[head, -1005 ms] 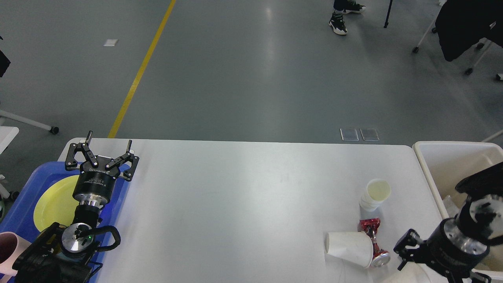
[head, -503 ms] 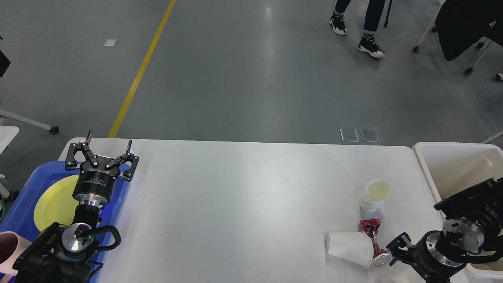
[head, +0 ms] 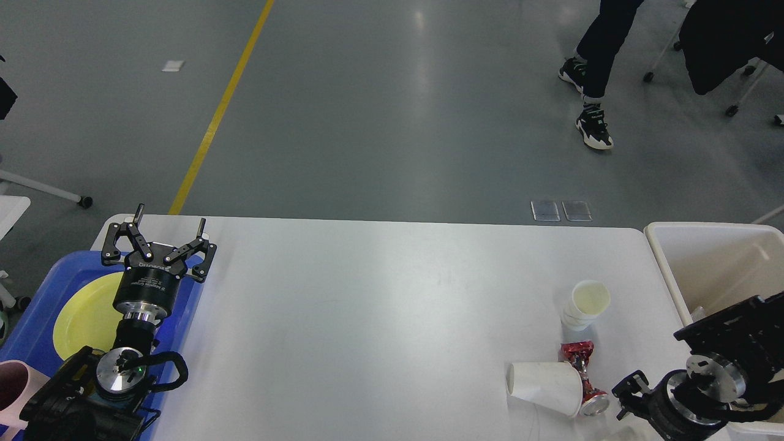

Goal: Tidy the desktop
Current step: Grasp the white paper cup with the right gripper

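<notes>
Two black robot arms flank the wide, smooth white desktop [head: 380, 318], which fills the lower part of the head view. The left gripper [head: 160, 229] stands at the table's far left corner with its two fingers spread open, holding nothing, above the far edge of a blue plastic tray [head: 37, 306] carrying a round yellow plate [head: 82, 315]. A pink cup [head: 12, 392] shows at the bottom left edge. The right gripper [head: 628, 398] sits low at the near right edge; it is small and dark, and whether its fingers are open or closed cannot be told. Just left of it a crushed red drink can [head: 582, 373] lies touching a white paper cup tipped on its side [head: 545, 387]. An upright white paper cup [head: 585, 304] stands just beyond them. A cream plastic bin [head: 716, 269] sits beside the table's right end. A person's dark-trousered legs and sneakers [head: 594, 122] cross the grey floor beyond.
</notes>
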Tool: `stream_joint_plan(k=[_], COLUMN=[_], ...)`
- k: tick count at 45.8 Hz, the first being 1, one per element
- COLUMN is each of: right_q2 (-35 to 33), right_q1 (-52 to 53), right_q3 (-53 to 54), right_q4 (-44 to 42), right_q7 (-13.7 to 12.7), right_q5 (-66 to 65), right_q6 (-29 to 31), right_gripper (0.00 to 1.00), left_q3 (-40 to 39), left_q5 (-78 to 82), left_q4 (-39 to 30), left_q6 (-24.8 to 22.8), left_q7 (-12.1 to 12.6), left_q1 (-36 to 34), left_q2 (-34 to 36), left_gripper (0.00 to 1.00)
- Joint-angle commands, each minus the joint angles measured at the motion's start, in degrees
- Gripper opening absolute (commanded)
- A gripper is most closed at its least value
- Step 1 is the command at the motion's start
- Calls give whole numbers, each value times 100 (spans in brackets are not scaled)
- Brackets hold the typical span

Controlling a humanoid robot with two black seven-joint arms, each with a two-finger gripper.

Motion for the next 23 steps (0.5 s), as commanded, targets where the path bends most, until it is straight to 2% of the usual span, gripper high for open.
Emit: stream_joint_plan(k=[1,23], right_q2=[0,9], right_q1=[-16,-569], right_q3=[-9,158], right_q4=[-66,-620], right_q7=[0,0], right_q5=[-1,-1], right_q6=[-5,-5], right_gripper=[97,97], left_q3=[0,0], left_q5=[0,0], left_q4=[0,0], left_q6=[1,-8], left_q7=[0,0], left_q1=[0,0], left_q2=[0,0], left_gripper=[96,96])
